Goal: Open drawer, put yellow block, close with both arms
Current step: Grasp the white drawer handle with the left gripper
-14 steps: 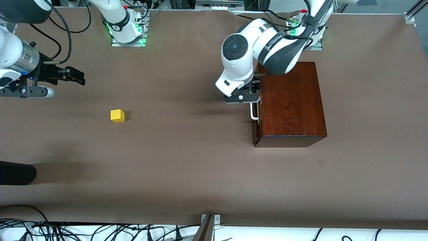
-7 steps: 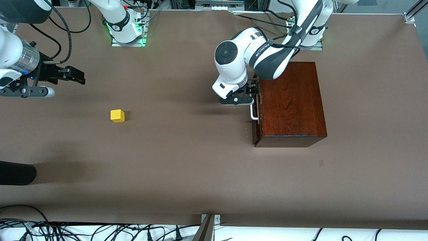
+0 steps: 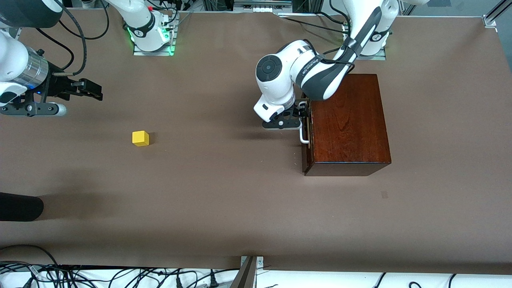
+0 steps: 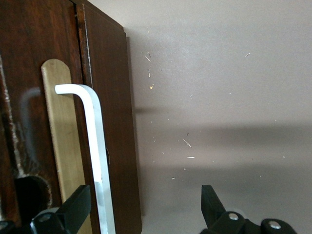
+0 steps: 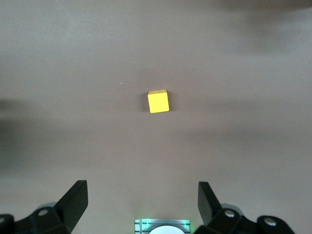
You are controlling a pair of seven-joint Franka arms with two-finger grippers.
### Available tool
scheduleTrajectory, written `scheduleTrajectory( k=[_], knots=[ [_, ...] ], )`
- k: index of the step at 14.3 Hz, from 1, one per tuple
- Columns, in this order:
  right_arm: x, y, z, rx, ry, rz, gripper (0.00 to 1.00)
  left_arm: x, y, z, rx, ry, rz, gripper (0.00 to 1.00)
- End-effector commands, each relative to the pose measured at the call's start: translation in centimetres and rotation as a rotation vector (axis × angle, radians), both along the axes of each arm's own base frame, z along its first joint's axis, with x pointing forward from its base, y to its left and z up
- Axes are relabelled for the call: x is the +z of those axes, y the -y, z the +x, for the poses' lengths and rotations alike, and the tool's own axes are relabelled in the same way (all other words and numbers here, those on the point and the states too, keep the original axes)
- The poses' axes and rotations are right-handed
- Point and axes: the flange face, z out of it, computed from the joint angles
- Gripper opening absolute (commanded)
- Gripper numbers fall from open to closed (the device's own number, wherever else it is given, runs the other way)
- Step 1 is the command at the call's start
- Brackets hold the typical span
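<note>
Early days here — the drawer (image 3: 307,136), dark reddish-brown front with a white U-shaped bar handle (image 4: 95,146), sits shut in its glossy mahogany box (image 3: 348,122) near the left arm's end of the brown desk (image 3: 224,192). All 3 steps look undone: opening, loading, closing. The small bright yellow block (image 3: 140,138) lies on the bare desk toward the right arm's end, well apart from the box. The left gripper (image 3: 301,115) is at the drawer front, fingers spread wide with the handle between them, gripping nothing. The right gripper (image 3: 93,93) waits over the desk near its edge — spread apart, empty.
</note>
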Motion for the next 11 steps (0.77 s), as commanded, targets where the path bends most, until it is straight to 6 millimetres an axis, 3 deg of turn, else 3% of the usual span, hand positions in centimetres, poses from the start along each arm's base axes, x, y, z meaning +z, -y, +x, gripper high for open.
scheduleTrajectory(
  k=[1,11],
  knots=[
    [0.3,0.0,-0.5,0.012,0.003,-0.003,1.0,-0.2,0.0,0.1,-0.008,0.03,0.016,1.0],
    [0.0,-0.1,-0.3,0.01,0.0,-0.004,1.0,-1.7,-0.8,0.7,0.008,0.041,0.043,1.0]
  ],
)
